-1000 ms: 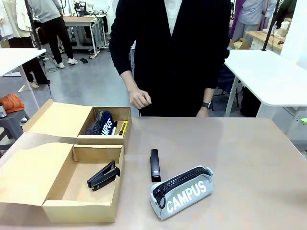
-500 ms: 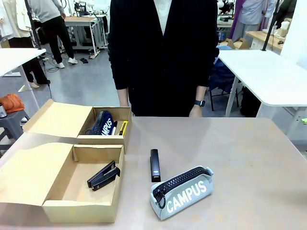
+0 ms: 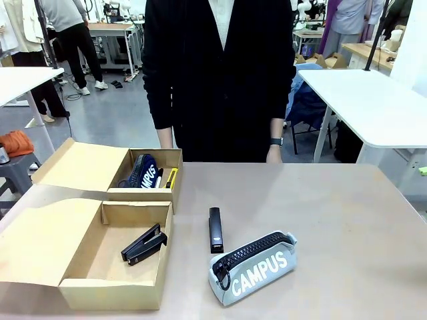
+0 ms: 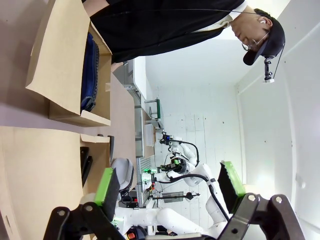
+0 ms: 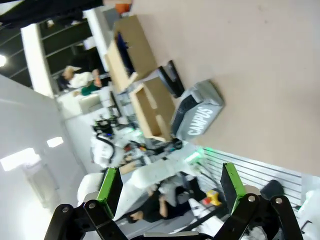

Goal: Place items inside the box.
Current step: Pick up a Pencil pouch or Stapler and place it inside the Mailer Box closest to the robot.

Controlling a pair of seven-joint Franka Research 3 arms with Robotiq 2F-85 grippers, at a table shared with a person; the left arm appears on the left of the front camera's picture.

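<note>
Grey zip pouch (image 3: 253,268): soft, rounded, white "CAMPUS" lettering on the side, black zip along the top. It lies tilted on the worktop (image 3: 333,213) near the front edge, right of both boxes and outside them. Slim black bar (image 3: 215,229) lies just behind the pouch, end-on to the robot, apart from the box wall.

Larger brown box (image 3: 110,293) sits at front left, open, with its wide flap lid (image 3: 37,243) folded out to its left. Black stapler (image 3: 143,245) lies angled on the box floor, with bare cardboard around it. Smaller box (image 3: 143,195) sits right behind, also open. It holds the navy pouch (image 3: 143,171) on edge and the yellow cutter (image 3: 171,177) by the right wall.

The right third of the worktop is bare, and a strip is open between the boxes and the bar. A person stands at the far edge, arms hanging, one hand (image 3: 274,155) at edge level.

Left tool (image 4: 168,185): fingers spread, nothing between the green pads. Right tool (image 5: 170,185): also spread and empty, well off the worktop.
</note>
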